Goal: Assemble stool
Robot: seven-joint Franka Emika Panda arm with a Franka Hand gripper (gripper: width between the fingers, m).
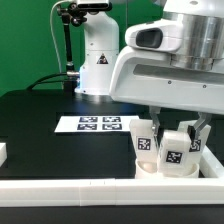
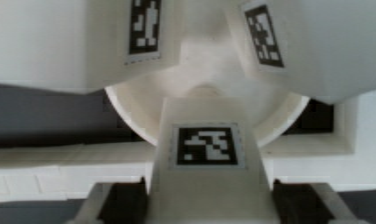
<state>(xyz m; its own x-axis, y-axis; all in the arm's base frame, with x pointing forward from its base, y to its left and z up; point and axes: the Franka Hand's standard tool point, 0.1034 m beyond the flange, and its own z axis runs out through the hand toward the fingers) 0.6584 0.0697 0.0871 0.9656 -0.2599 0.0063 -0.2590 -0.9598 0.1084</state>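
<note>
White seat (image 2: 188,105), white legs (image 1: 172,150) with black-and-white square tags, black table (image 1: 40,125), white marker board (image 1: 97,124) with tags, green backdrop (image 1: 25,40)

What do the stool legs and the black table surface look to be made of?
The legs seem to be white moulded plastic, matte to slightly satin: uniform colour, blocky shape, with black-and-white tags on their faces. The table looks like a matte black sheet or mat with little glare; its actual material cannot be told.
</note>
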